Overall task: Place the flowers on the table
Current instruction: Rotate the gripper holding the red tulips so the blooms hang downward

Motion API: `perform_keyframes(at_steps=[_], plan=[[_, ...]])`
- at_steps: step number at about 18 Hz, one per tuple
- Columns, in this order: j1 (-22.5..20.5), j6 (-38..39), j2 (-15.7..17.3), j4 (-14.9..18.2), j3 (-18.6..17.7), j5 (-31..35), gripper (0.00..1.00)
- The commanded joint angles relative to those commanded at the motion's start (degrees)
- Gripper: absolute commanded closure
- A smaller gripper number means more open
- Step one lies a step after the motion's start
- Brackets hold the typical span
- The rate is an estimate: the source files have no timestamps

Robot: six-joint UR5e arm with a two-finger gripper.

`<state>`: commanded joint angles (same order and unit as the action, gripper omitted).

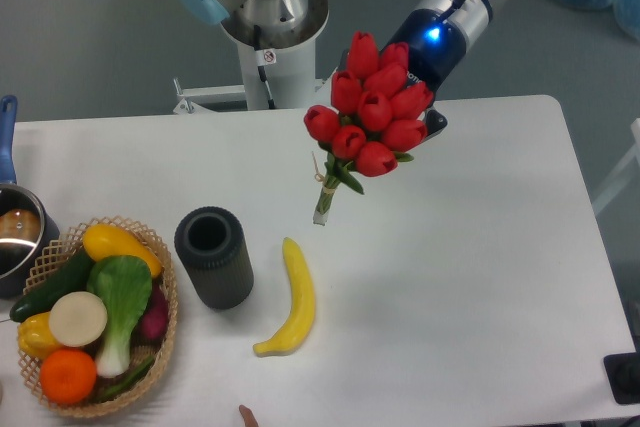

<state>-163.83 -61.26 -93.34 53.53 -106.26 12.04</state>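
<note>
The flowers (372,112), a bunch of red tulip buds with green leaves and thin tied stems, hang in the air above the back middle of the white table (470,267). Their stem ends point down and left, toward a spot between the black cylinder and the table's centre. My gripper (425,125) sits behind the buds at the upper right, its body in plain view but its fingers mostly hidden by them; only a dark finger tip shows beside the bunch. The bunch stays up with nothing else under it, so the gripper is shut on it.
A black open-topped cylinder (213,256) stands left of centre, with a banana (293,299) lying beside it. A wicker basket (150,362) of vegetables and fruit sits at the front left. A pot (18,232) with a blue handle is at the left edge.
</note>
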Motion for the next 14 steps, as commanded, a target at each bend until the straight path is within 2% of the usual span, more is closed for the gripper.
perform_keyframes(at_steps=[3,7,14], plan=[[0.96,0.09,0.35,-0.09,0.96,7.63,0.61],[1.32,-0.87,0.0,0.0,1.06,14.22,0.61],[3.51,-0.44,1.85,0.18,2.11,38.47,0.61]])
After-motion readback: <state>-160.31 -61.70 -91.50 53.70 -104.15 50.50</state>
